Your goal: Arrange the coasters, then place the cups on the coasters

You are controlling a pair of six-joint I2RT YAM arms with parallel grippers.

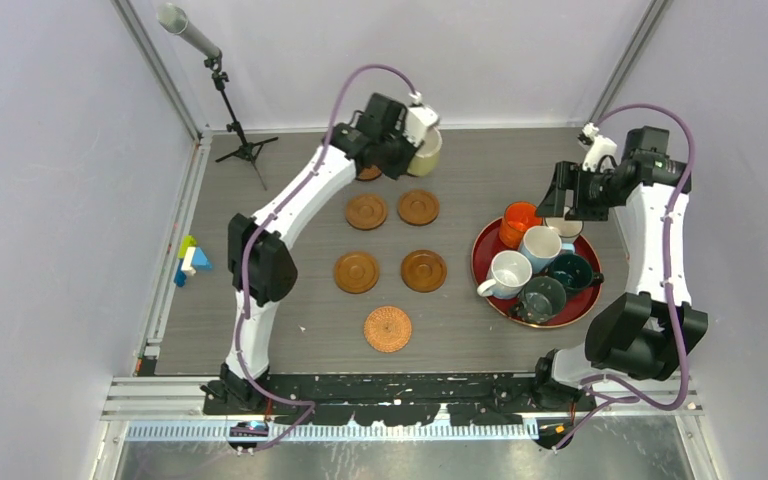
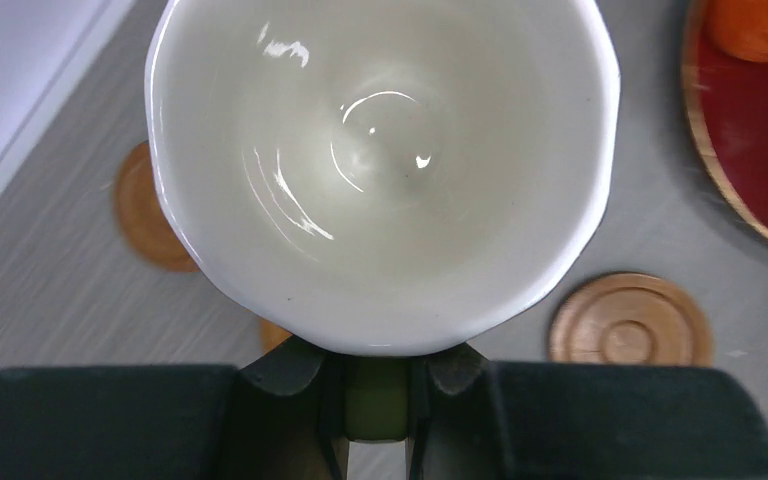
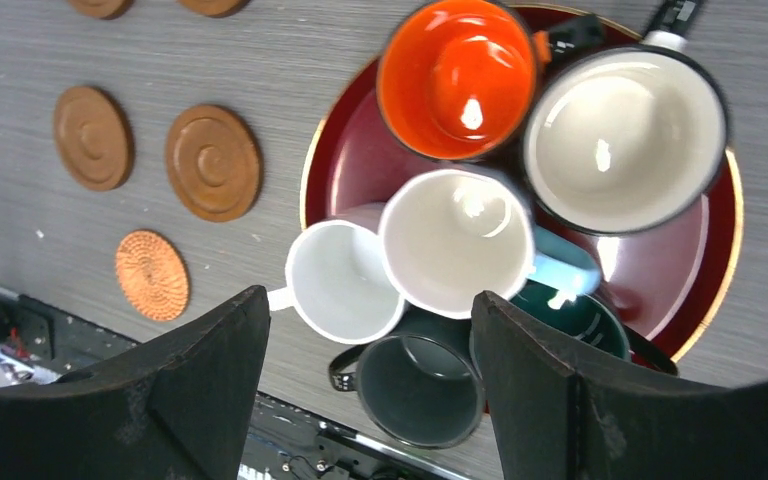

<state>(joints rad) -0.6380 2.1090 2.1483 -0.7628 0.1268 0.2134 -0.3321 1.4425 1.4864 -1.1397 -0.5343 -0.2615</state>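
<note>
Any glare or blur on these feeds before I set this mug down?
Left wrist: bright glints inside the pale yellow mug, which fills most of the view; jaws dark and soft. Right wrist: jaws blurred in front, mugs on the red tray sharp, small glints. Top external: even light, faint shadows.

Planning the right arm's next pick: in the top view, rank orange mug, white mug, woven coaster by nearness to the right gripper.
1. Orange mug, far left of red tray.
2. White mug, tray's near left.
3. Woven coaster, left, off the tray.
</note>
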